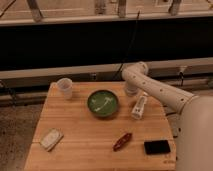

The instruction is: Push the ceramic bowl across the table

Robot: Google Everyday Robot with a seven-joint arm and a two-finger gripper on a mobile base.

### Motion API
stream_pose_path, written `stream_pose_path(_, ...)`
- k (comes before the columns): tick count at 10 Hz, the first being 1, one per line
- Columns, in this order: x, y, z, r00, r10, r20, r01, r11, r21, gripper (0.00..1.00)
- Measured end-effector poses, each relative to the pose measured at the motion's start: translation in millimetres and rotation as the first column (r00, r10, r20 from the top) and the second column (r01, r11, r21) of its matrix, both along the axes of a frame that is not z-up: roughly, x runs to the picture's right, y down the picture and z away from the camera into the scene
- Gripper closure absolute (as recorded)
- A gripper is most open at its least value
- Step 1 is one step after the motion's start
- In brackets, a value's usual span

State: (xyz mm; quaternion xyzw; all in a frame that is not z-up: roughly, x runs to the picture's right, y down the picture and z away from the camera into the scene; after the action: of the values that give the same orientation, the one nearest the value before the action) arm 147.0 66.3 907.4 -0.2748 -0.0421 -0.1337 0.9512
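I am seeing the round, glossy dark-green ceramic bowl [103, 103] sitting at the frame's centre on the plank-grained light-wood table [85, 145]. My tool [138, 111] is hanging just right of the bowl; I cannot tell how far it is open. A small translucent cup [64, 88] is standing at upper left

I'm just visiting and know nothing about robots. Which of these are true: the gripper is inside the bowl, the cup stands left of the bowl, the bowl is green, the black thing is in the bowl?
1. The gripper is inside the ceramic bowl. False: it is just right of it, over the table.
2. The cup stands left of the bowl. True.
3. The bowl is green. True.
4. The black object lies in the bowl. False: it lies on the table's near right corner.
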Motion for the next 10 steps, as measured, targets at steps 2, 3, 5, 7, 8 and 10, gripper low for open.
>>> stream_pose_path(2, -16, 0, 6.1, 0.999, -0.026, 0.019, 0.026, 0.9997, -0.002, 1.00)
stream_pose_path(3, -14, 1, 8.7, 0.999, -0.045, 0.023, 0.045, 0.9989, -0.007, 1.00)
stream_pose_path(5, -20, 5, 13.0, 0.996, -0.082, 0.038, 0.083, 0.9963, -0.019, 1.00)
stream_pose_path(7, -45, 11, 17.9, 0.990, -0.128, 0.065, 0.130, 0.9912, -0.025, 1.00)
stream_pose_path(8, -57, 13, 19.5, 0.984, -0.156, 0.084, 0.158, 0.9870, -0.027, 1.00)
stream_pose_path(10, -67, 17, 18.8, 0.975, -0.195, 0.103, 0.200, 0.9792, -0.035, 1.00)
